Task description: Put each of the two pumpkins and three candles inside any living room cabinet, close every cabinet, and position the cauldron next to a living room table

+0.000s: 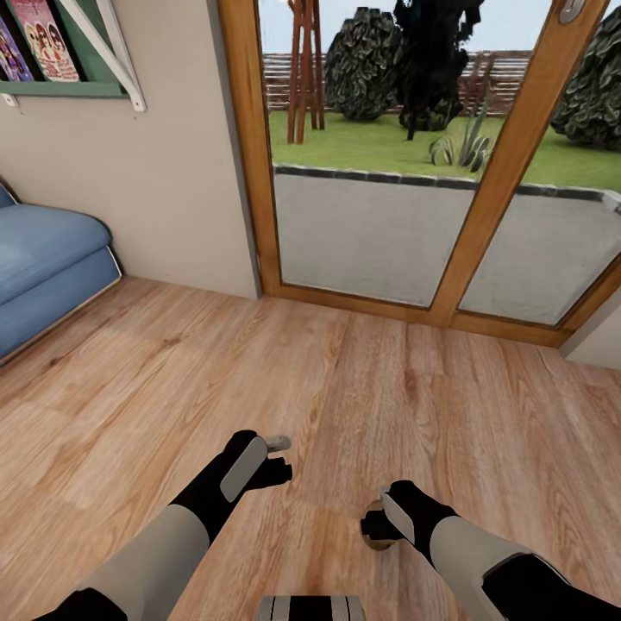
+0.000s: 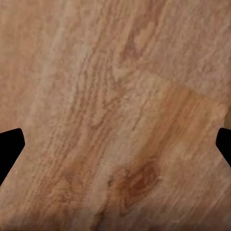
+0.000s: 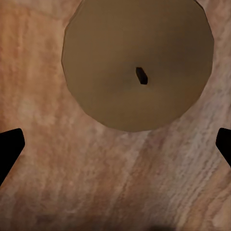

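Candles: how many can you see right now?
1. A candle is seen from above in the right wrist view, with its wick up, ahead of the right hand's fingers. Others may lie outside these pictures.

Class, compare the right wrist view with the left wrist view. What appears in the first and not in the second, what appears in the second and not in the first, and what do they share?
Right wrist view: a candle seen from above, a round olive top with a small dark wick, standing on the floor ahead of the right tool.

Left wrist view: nothing extra, just floor ahead of the left tool, with a darker knot in the grain.

Shared: wood-plank floor, and two dark fingertips at opposite edges of the picture, spread wide with nothing between them.
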